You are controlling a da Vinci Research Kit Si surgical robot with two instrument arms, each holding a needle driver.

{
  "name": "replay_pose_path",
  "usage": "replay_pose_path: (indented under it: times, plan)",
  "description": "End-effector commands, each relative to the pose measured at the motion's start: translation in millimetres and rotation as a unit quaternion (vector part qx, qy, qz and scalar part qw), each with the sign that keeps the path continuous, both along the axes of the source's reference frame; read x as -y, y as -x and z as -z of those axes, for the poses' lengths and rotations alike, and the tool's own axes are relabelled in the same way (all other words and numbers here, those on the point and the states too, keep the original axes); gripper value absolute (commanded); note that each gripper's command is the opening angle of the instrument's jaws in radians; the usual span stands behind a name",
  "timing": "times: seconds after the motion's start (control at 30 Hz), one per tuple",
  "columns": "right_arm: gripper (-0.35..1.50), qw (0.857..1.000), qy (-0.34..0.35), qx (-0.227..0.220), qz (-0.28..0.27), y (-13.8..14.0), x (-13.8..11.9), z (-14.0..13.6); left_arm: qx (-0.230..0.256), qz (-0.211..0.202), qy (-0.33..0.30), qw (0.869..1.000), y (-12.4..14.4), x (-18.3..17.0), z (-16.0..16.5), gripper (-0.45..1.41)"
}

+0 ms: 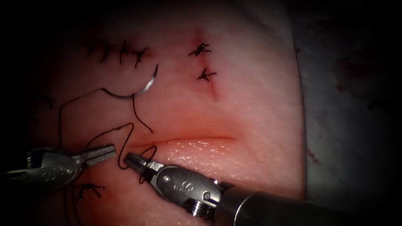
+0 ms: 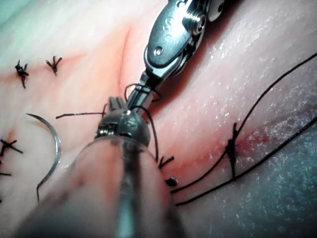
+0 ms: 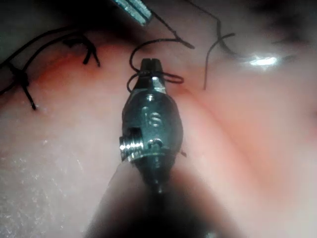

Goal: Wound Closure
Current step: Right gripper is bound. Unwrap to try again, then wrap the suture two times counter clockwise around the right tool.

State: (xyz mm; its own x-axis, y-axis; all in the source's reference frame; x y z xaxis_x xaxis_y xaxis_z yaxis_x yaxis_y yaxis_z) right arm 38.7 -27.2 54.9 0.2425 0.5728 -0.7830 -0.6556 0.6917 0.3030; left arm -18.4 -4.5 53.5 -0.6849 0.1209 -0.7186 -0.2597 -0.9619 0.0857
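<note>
Tissue (image 1: 234, 109) from the pork belly lies under my two tools, its cut (image 1: 188, 140) running as a shallow pink fold across the middle of the endoscope view. Nearest the lens, my right tool (image 1: 130, 159) comes in from the lower right with its jaws pressed together; a loop of dark thread (image 1: 125, 142) is wound around its tip, which sits at the left end of the cut. From the right wrist view the same loop circles the narrow neck of the right tool (image 3: 148, 67). Just to its left, my left tool (image 1: 104, 151) points toward it with jaws that look closed, and the thread passes right beside them, though I cannot tell whether they pinch it or merely touch it. In the left wrist view the two tips meet nearly nose to nose, the left tool (image 2: 117, 106) close under the right one, with thread coiled between them. Farther back, the needle (image 1: 134, 90) rests free on the tissue, held by neither tool, lying flat on the surface left of the cut's line with its point raised toward the upper right; it does not appear to be in the tissue. Beyond it sit finished stitches (image 1: 119, 52) in a row, and two knots (image 1: 203, 62) to their right.
</note>
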Motion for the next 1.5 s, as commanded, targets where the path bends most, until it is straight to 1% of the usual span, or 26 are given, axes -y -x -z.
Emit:
replay_pose_path:
  times: [0.03,0.17,0.33,0.4,0.43,0.47,0.6,0.63,0.67,0.7,0.83,0.93,0.97,1.03,1.17,1.23,1.33,1.37,1.4,1.43,1.47,1.5]
  plan:
    - [-0.35,1.0,0.0,0.004,-0.003,-0.5,-0.2,-0.3,0.0,0.0,0.001,1.0,0.4,-0.2,-0.6,-0.45]
    - [-0.35,1.0,-0.002,0.013,-0.011,-0.3,-0.4,-0.1,0.0,-0.001,0.0,1.0,0.3,-0.2,-0.6,-0.45]
    - [-0.35,1.0,-0.004,0.013,-0.009,0.3,-0.4,0.1,0.0,0.001,0.001,1.0,-0.1,-0.3,-0.5,-0.45]
    - [-0.35,1.0,-0.015,0.002,-0.018,0.6,-0.2,0.2,0.002,0.002,0.002,1.0,-0.3,-0.4,-0.4,-0.45]
    - [-0.28,1.0,-0.019,-0.006,-0.016,1.0,0.0,0.3,0.0,0.005,0.003,1.0,-0.7,-0.4,-0.3,-0.45]
    - [-0.06,1.0,-0.018,-0.007,-0.015,1.2,0.1,0.4,0.002,0.006,0.004,1.0,-0.8,-0.4,-0.1,-0.45]
    - [0.51,0.999,-0.014,-0.02,-0.023,1.9,0.7,0.8,0.008,0.018,0.006,1.0,-1.8,-0.7,0.7,-0.45]
    - [0.61,0.999,-0.01,-0.025,-0.026,2.2,0.9,1.0,0.007,0.019,0.008,1.0,-2.1,-0.8,1.0,-0.45]
    - [0.64,0.999,-0.007,-0.027,-0.027,2.5,1.0,1.1,0.007,0.022,0.012,1.0,-2.4,-1.0,1.3,-0.45]
    - [0.64,0.999,-0.005,-0.029,-0.028,2.7,1.1,1.2,0.008,0.023,0.014,1.0,-2.7,-1.2,1.5,-0.45]
    - [0.22,0.999,-0.01,-0.034,-0.03,3.5,1.0,1.4,0.01,0.028,0.03,0.999,-3.5,-2.1,2.4,-0.45]
    - [0.07,0.999,-0.01,-0.034,-0.03,3.6,0.6,1.0,0.009,0.025,0.038,0.999,-3.6,-2.4,2.8,-0.45]
    - [-0.05,0.999,-0.011,-0.033,-0.029,3.7,0.5,0.8,0.006,0.024,0.04,0.999,-3.6,-2.5,2.9,-0.45]
    - [-0.35,0.999,-0.011,-0.033,-0.029,3.9,0.2,0.5,0.005,0.017,0.05,0.999,-3.6,-2.7,3.2,-0.45]
    - [-0.35,0.999,-0.028,-0.02,-0.014,4.7,-0.3,-0.3,0.017,0.022,0.075,0.997,-4.2,-3.8,4.6,-0.45]
    - [-0.35,0.999,-0.033,-0.02,-0.014,5.1,-0.6,-0.4,0.034,0.032,0.095,0.994,-4.6,-4.6,5.7,-0.45]
    - [-0.35,0.999,-0.029,-0.017,-0.011,5.7,-1.4,-0.5,0.088,0.045,0.114,0.989,-5.2,-5.9,7.6,-0.45]
    - [-0.18,0.999,-0.027,-0.02,-0.015,5.9,-1.8,-0.5,0.114,0.045,0.121,0.985,-5.4,-6.3,8.4,-0.45]
    - [-0.08,0.999,-0.026,-0.021,-0.017,5.9,-2.0,-0.5,0.131,0.043,0.126,0.982,-5.4,-6.6,8.9,-0.45]
    - [-0.03,0.999,-0.025,-0.023,-0.019,5.8,-2.3,-0.5,0.152,0.038,0.131,0.979,-5.4,-6.8,9.4,-0.45]
    - [-0.01,0.999,-0.026,-0.024,-0.019,5.7,-2.6,-0.5,0.18,0.032,0.138,0.973,-5.4,-7.0,10.0,-0.45]
    - [-0.1,0.999,-0.027,-0.027,-0.018,5.5,-2.9,-0.5,0.199,0.024,0.144,0.969,-5.3,-7.1,10.4,-0.45]
